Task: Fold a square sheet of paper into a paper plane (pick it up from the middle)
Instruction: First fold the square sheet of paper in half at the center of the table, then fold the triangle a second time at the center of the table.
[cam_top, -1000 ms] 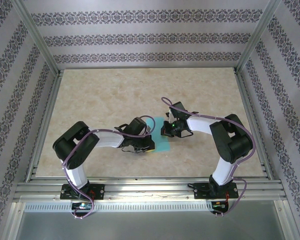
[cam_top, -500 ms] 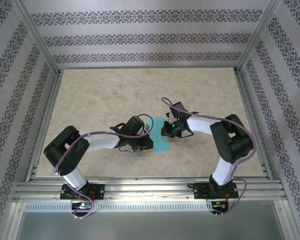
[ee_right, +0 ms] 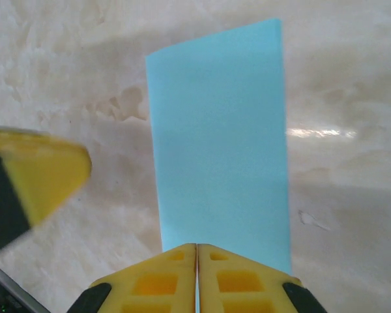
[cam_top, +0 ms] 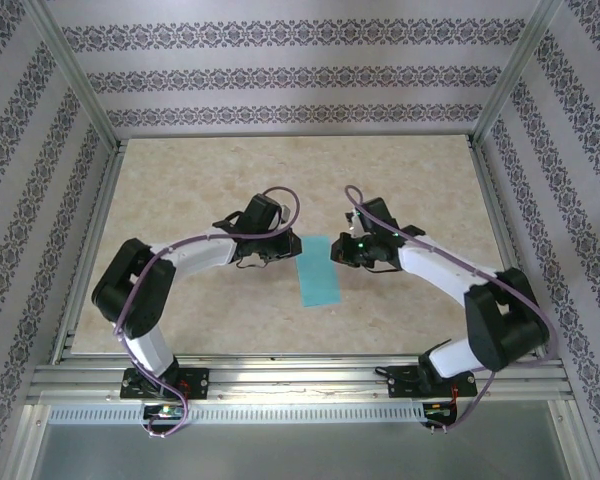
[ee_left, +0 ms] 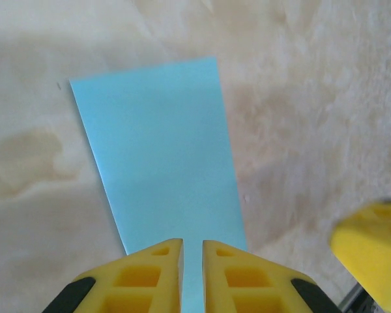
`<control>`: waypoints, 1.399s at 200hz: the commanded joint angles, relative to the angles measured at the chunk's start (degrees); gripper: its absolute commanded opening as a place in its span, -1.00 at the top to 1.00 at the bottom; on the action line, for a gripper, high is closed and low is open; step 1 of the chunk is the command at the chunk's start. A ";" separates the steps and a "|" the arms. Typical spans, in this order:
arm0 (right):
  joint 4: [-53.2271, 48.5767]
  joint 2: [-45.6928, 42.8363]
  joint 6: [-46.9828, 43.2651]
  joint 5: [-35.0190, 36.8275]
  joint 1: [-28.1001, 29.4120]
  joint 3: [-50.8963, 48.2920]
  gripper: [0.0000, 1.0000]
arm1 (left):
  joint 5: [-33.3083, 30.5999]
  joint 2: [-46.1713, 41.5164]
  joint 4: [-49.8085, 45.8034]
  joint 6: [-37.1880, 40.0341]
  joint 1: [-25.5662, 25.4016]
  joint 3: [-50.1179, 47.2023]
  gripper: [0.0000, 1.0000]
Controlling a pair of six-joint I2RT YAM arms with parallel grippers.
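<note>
paper (ee_left: pixel 159 150) with its near edge behind the left gripper (ee_left: pixel 192 249)

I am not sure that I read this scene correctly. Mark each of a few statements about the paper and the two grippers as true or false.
1. The turquoise paper lies flat on the table, between the left gripper and the right gripper. True.
2. The turquoise paper has the shape of a pointed dart. False: it is a plain rectangle, longer than it is wide.
3. The right gripper has its fingers wide apart. False: in the right wrist view they are pressed together.
4. The left gripper shows a narrow gap between its fingers, with the paper visible through it. True.
</note>
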 commanded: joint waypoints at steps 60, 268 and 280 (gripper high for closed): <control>4.63 -6.26 11.28 -7.25 -2.41 -12.68 0.65 | 6.22 11.33 -1.41 3.18 2.93 9.27 0.65; 5.68 1.25 11.75 -12.95 -1.00 -13.61 0.23 | 9.02 17.92 -0.40 5.34 4.85 6.77 0.72; 5.77 1.69 11.77 -13.19 -1.07 -13.58 0.22 | 9.02 18.00 -0.40 5.50 4.85 7.09 0.72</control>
